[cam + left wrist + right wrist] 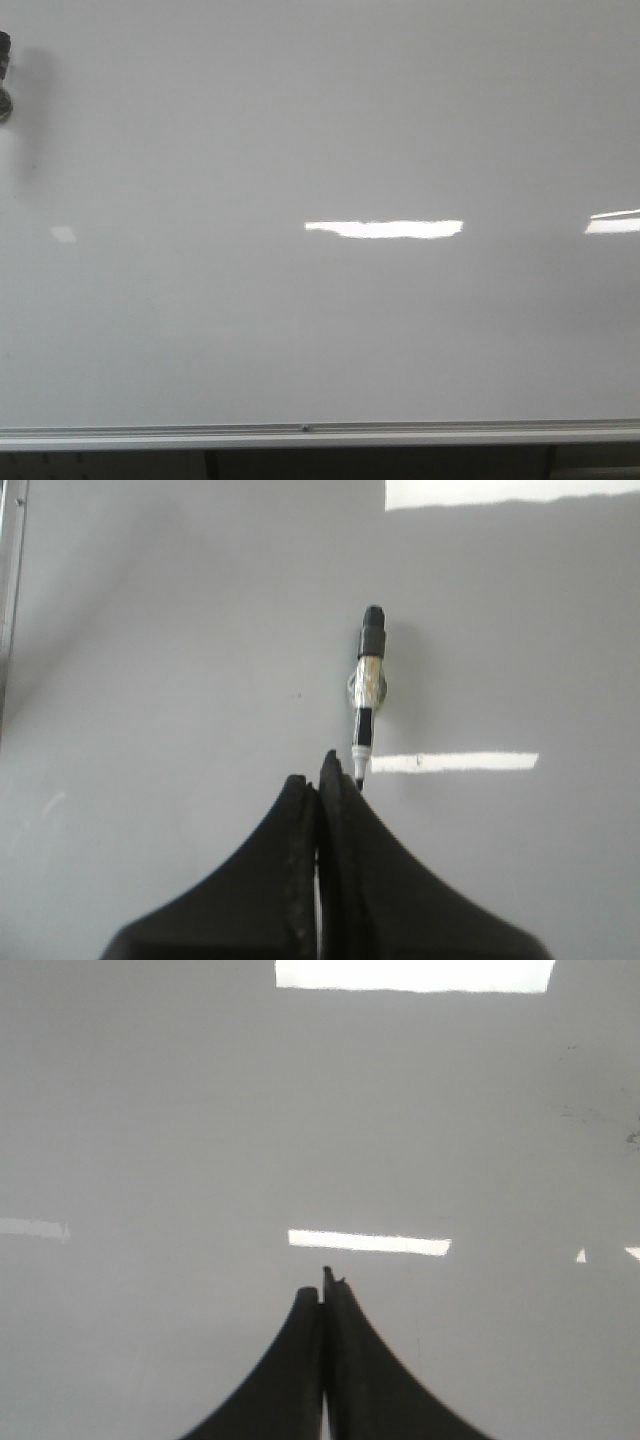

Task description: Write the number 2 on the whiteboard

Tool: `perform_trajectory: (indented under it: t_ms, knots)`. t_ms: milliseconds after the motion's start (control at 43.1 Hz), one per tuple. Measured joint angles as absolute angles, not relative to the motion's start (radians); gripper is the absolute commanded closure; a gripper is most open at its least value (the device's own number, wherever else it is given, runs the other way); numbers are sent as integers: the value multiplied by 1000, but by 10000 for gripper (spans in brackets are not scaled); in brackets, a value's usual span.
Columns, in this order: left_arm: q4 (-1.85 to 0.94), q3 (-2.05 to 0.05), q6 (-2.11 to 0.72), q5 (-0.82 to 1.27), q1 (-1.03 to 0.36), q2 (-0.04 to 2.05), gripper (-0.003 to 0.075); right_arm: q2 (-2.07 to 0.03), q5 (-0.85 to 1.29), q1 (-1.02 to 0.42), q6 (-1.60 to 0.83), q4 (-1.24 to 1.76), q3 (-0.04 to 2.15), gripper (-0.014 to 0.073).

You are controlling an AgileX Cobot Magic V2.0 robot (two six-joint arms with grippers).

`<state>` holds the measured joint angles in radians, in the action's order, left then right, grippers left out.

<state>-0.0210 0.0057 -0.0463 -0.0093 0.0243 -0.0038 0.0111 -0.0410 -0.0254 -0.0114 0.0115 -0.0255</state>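
Both end effectors fill the wrist views' foreground, the left end effector and right end effector each pressed together, holding nothing. A marker rests on the whiteboard just beyond the left fingertips. No digit 2 is visible on the board.

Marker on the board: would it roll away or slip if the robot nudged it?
The marker looks round and slim, so it may roll on the glossy whiteboard. Its barrel is probably stiff and light. The silvery ring at its middle might check rolling.
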Motion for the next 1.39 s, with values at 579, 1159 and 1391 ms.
perform_trajectory:
  t_ms: [579,1159,1391]
  knots:
    - [-21,-280,-46,-14,24,-4,741,-62,209,-25,-9,12,355,659]
    - [-21,-612,-46,461,24,299,741,-405,532,-25,-9,12,616,659]
    - [-21,-612,-44,587,24,435,741,-470,551,-25,-9,12,616,659]
